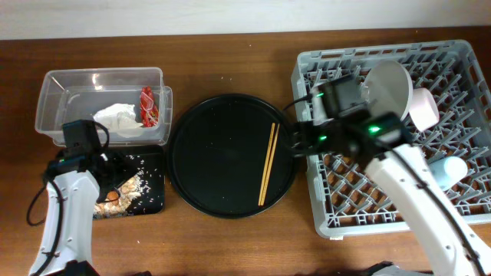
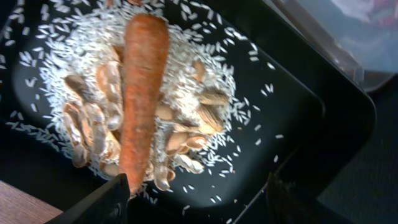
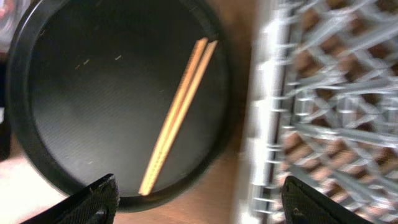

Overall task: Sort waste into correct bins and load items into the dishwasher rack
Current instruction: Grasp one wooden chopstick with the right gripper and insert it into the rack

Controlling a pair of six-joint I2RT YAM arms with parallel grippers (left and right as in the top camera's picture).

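The wooden chopsticks lie on the large round black tray. My right gripper is open and empty over the gap between that tray and the dishwasher rack. The rack holds the grey-green plate, the whitish bowl and the light-blue cup. My left gripper is open and empty above the shallow black tray, over the carrot and rice scraps. The napkin and red wrapper lie in the clear tub.
Stray rice grains dot the shallow black tray near the tub. The rack's near wall stands right beside my right gripper. The clear tub's corner borders the black tray.
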